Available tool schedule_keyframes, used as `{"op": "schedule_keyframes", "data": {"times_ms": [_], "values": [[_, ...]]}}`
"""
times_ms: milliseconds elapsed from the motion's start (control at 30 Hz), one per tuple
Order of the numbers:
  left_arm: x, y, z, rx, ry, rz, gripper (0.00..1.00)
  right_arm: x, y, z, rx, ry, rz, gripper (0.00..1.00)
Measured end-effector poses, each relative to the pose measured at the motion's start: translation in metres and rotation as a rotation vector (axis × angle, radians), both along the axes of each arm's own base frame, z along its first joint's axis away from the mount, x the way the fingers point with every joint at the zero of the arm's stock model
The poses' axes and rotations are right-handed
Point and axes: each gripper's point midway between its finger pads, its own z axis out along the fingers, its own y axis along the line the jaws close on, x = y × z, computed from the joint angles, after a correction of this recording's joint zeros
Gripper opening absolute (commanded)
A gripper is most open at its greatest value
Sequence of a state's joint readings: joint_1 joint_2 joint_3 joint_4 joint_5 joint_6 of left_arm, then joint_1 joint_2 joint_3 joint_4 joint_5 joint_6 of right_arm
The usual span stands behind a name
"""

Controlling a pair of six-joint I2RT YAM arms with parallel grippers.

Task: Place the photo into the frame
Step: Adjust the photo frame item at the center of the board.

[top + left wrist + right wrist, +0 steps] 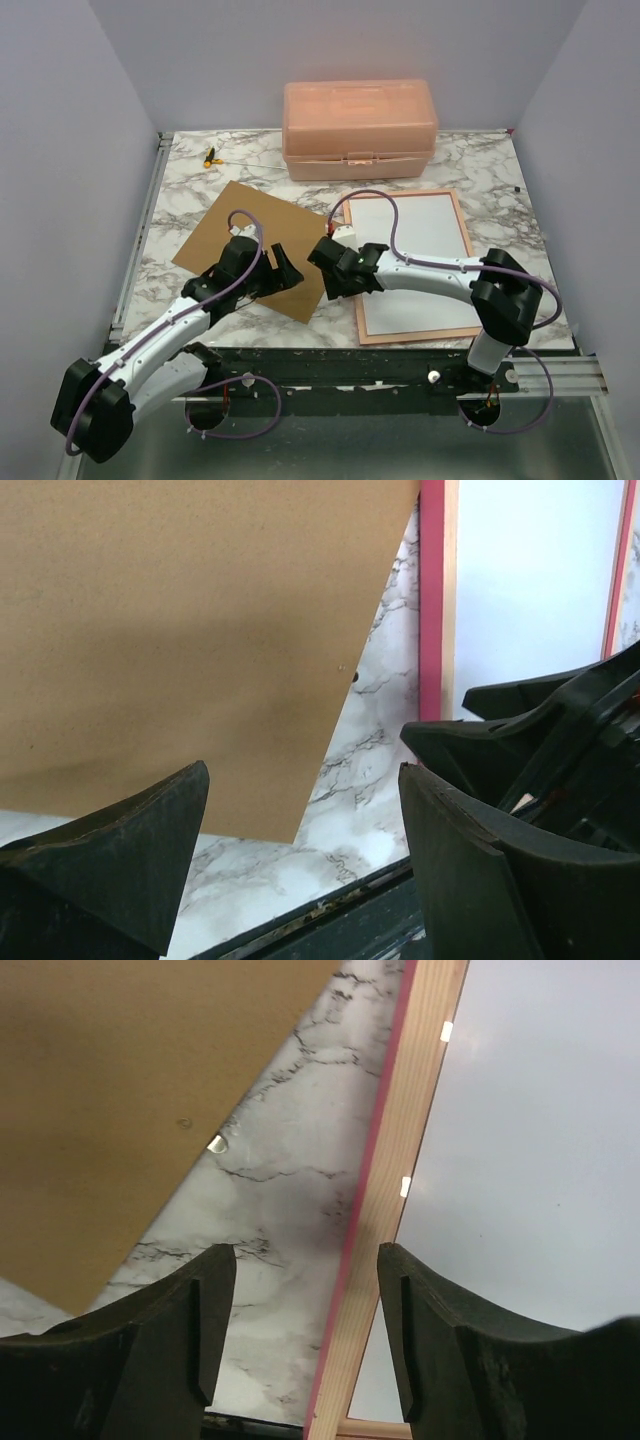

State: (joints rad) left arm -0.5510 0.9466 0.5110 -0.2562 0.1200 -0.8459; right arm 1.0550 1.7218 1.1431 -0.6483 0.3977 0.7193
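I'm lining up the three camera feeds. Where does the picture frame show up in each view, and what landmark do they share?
Top external: the frame lies flat, right of centre, in front of the pink box.
Left wrist: the frame is at upper right, its red edge running vertically.
Right wrist: the frame fills the right side, its wooden edge slanting down the middle.
Shared landmark: the brown backing board, left of the frame in every view.

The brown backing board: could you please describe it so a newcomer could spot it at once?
On the marble table, look in front of the salmon-pink lidded box at the far edge, towards the left. The backing board lies flat at a slant, left of the frame; it alone is plain brown, without border.
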Motion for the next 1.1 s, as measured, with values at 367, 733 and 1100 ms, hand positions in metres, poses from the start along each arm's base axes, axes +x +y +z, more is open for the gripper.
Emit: {"op": "schedule_keyframes", "data": {"times_ms": [367, 733, 1100], "values": [[-0.028, 0.019, -0.014, -0.026, 0.031, 0.044, 0.81, 0.015, 0.040, 0.034, 0.131, -0.036, 0.070, 0.80], [-0.051, 0.028, -0.032, -0.113, 0.091, 0.127, 0.84, 0.079, 0.079, 0.029, 0.240, -0.006, 0.093, 0.84], [-0.064, 0.035, -0.053, -0.115, 0.195, 0.187, 0.84, 0.163, 0.061, -0.006, 0.225, 0.014, -0.040, 0.90]]}}
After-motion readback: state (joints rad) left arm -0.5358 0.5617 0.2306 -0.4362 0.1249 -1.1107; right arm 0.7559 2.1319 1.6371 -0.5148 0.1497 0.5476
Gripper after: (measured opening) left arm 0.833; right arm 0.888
